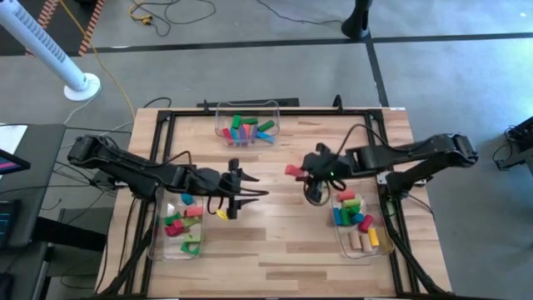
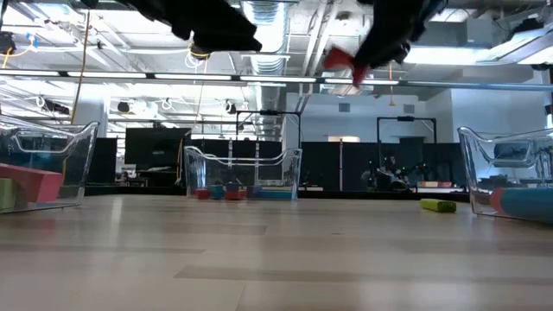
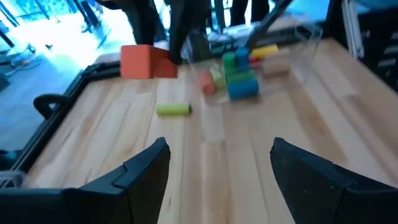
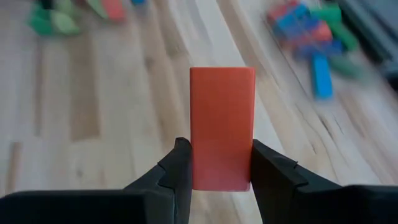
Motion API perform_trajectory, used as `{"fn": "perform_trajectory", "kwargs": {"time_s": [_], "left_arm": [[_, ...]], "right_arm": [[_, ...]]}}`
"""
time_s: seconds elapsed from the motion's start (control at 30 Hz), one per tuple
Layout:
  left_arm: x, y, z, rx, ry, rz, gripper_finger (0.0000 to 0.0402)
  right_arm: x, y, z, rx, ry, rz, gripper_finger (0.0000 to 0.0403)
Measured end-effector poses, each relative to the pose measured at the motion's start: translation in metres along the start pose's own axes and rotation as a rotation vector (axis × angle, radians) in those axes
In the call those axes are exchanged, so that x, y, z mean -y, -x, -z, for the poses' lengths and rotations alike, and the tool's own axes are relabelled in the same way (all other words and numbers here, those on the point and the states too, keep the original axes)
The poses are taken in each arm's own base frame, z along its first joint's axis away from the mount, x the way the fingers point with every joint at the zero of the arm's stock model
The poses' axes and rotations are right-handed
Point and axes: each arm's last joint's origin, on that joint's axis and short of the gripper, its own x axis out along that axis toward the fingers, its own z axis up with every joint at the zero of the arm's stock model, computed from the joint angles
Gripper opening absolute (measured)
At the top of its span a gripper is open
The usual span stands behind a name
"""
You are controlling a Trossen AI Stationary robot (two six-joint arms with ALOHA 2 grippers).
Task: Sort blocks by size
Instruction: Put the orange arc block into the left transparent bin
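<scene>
The right gripper [image 4: 214, 168], fingers clamped on a red block [image 4: 222, 127], carries it above the counter [image 1: 275, 208] for a handover, while the left gripper [image 3: 217, 168] hovers wide open, empty.

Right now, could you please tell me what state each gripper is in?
Left gripper: open and empty, above the table beside the left bin.
Right gripper: closed on a red block, held in the air.
</scene>
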Motion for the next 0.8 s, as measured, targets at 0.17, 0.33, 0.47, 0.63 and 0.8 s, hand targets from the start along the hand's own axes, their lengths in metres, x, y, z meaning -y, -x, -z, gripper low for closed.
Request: {"fn": "perform_trajectory", "kwargs": {"time_s": [0.17,0.33,0.47,0.63,0.8], "left_arm": [[-0.001,0.000,-0.006,0.061,0.044,-0.001,0.0267],[-0.001,0.001,-0.010,0.108,0.083,0.022,0.0267],[-0.001,0.001,-0.012,0.122,0.095,0.021,0.0267],[0.001,0.001,-0.011,0.119,0.093,0.083,0.0267],[0.003,0.001,-0.011,0.120,0.083,0.097,0.0267]], "right_arm": [[-0.032,0.001,-0.005,0.137,0.116,-0.041,0.0155],[-0.061,-0.017,-0.008,0.231,0.228,-0.089,0.0155],[-0.075,-0.032,-0.011,0.227,0.278,-0.080,0.0156],[-0.088,-0.045,-0.023,0.245,0.292,-0.032,0.0156],[-0.099,-0.054,-0.033,0.249,0.314,-0.032,0.0156]]}}
